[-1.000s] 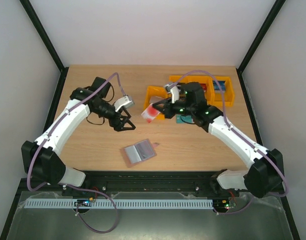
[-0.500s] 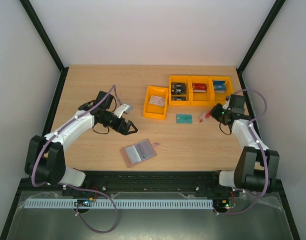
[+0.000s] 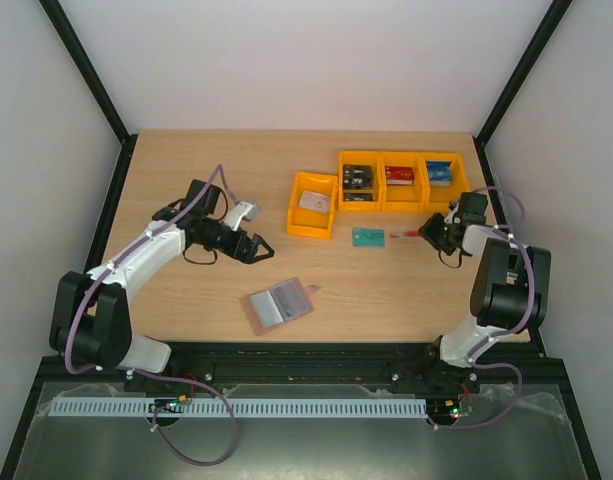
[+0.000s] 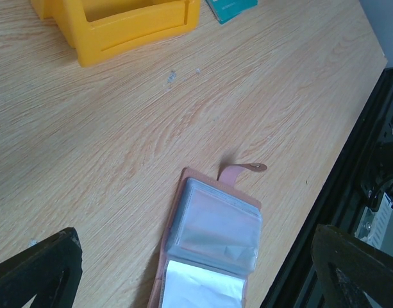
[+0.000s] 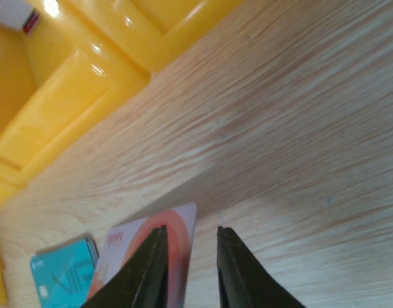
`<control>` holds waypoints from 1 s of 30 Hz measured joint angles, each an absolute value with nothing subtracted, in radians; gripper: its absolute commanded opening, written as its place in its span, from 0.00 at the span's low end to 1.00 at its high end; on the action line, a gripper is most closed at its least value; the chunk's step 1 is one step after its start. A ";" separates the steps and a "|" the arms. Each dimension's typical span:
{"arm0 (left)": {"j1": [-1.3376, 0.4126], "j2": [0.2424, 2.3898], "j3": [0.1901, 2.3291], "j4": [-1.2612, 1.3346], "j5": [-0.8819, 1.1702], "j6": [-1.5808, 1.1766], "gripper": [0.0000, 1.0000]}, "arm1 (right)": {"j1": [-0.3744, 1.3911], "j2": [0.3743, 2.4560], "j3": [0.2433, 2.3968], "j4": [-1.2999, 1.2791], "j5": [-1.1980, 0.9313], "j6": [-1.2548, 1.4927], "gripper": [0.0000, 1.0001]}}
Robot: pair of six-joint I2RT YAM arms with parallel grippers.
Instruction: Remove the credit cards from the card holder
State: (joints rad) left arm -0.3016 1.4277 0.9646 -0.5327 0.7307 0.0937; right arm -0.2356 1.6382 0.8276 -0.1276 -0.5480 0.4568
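The card holder [image 3: 278, 305] lies open near the table's front edge, its tab pointing right. In the left wrist view the card holder [image 4: 212, 247] shows clear sleeves with pale grey content; I cannot tell whether a card is inside. My left gripper [image 3: 254, 247] is open and empty, above and left of the holder, which shows between its fingers [image 4: 39, 269]. The red and white card [image 3: 406, 236] lies low by the table at the right. My right gripper [image 3: 423, 233] is over it, jaws slightly apart. The red card [image 5: 145, 247] sits under the left finger [image 5: 151, 269].
A teal card [image 3: 368, 237] lies left of the red card and also shows in the right wrist view [image 5: 61, 269]. A single orange bin [image 3: 313, 205] holds a pale item. A row of three orange bins [image 3: 400, 180] stands at the back right.
The right arm has swung from the middle bin area to the table's right side with the red card, then lowered it beside the teal card. The left gripper shifted only slightly.
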 measured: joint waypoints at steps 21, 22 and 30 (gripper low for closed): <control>-0.113 1.322 0.705 -0.352 0.701 -0.366 0.95 | 0.316 1.430 0.973 -0.347 -0.244 0.421 0.64; -0.102 1.322 0.704 -0.356 0.694 -0.397 0.95 | 0.385 1.411 0.966 -0.348 -0.251 0.442 0.64; -0.114 1.164 0.579 -0.398 0.652 -0.545 0.87 | 0.892 1.449 0.950 -0.372 -0.230 0.588 0.69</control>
